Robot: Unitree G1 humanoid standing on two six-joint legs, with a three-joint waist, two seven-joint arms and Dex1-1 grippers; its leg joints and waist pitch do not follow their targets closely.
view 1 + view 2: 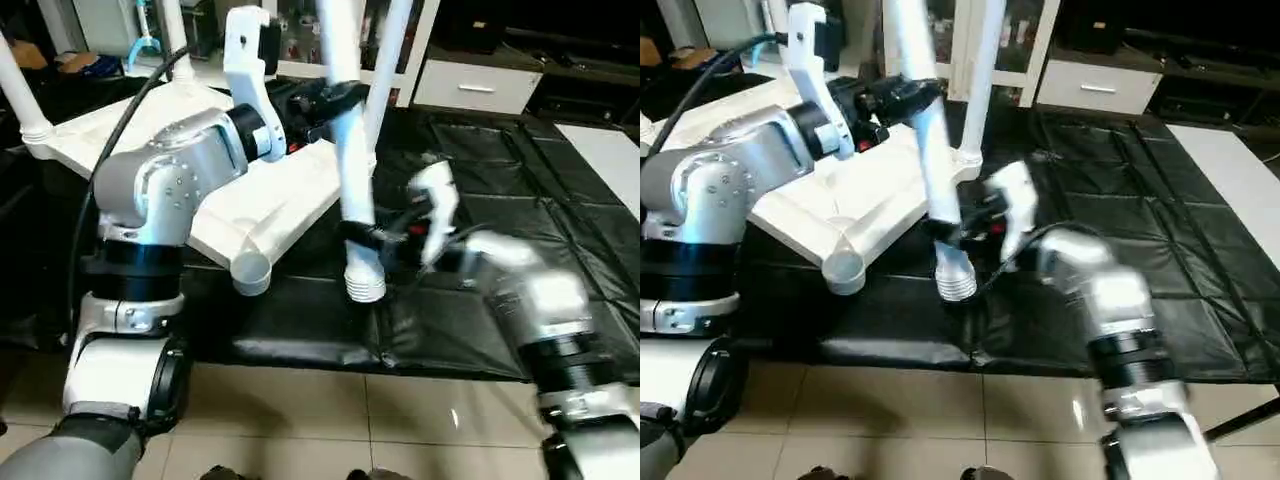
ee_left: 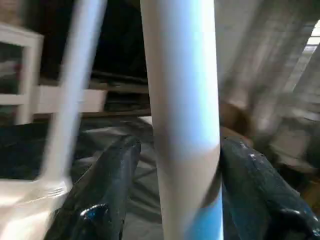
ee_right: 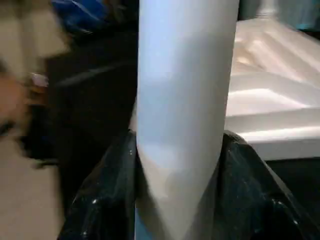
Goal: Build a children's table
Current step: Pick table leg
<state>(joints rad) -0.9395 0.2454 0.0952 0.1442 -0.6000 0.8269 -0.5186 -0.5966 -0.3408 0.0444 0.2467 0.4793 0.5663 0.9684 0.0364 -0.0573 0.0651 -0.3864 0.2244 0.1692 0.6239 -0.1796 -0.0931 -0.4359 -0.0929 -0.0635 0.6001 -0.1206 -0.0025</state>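
Observation:
The children's table is in parts. Its white tabletop (image 1: 285,195) lies upside down on the black-covered surface, with an empty round socket (image 1: 252,272) at its near corner. Fitted legs rise from the far corner (image 1: 392,45) and the left corner (image 1: 18,85). A loose white leg (image 1: 352,170) stands almost upright in front of the tabletop, its ribbed end (image 1: 365,285) just above the cover. My left gripper (image 1: 335,98) straddles the leg high up; one finger (image 2: 117,165) stands off it. My right gripper (image 1: 365,238) is shut on the leg low down, both fingers (image 3: 112,170) against it.
The black cover (image 1: 520,170) stretches to the right and ends at a front edge above the tiled floor (image 1: 300,410). A white drawer unit (image 1: 470,85) stands behind, and a white board (image 1: 610,150) lies at the far right.

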